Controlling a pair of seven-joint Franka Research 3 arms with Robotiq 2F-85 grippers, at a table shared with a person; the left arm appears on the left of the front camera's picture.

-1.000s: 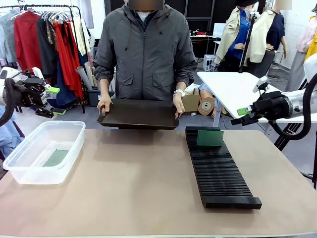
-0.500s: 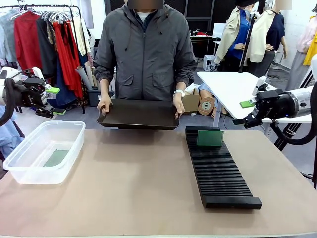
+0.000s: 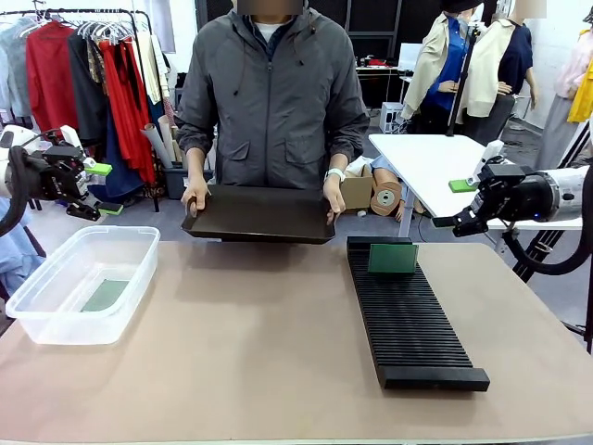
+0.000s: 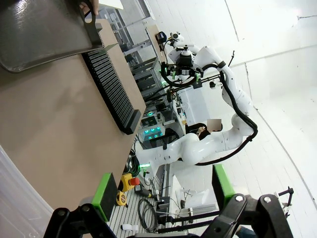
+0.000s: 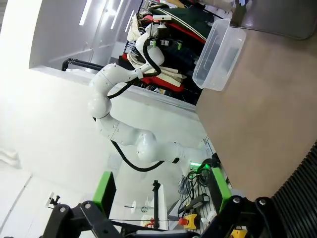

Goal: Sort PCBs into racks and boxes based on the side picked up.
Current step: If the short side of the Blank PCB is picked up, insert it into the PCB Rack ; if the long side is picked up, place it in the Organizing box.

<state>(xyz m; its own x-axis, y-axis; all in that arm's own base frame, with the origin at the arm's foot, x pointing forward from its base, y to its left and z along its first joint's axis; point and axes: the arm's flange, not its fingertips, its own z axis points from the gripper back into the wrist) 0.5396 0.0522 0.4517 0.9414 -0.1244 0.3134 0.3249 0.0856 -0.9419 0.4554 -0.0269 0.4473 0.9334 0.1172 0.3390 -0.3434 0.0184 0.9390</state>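
Left gripper [image 3: 100, 188] raised at far left above tub, jaws spread, empty. Right gripper [image 3: 456, 204] raised at far right beyond rack, jaws spread, empty; both likely parked clear of table. Person's hands [image 3: 195, 196] hold flat black tray [image 3: 259, 213] at far edge, with no board on it. One green board [image 3: 392, 258] upright in far slots of ribbed black rack [image 3: 412, 320]; another board [image 3: 104, 296] flat in clear plastic tub [image 3: 56, 315], near left.
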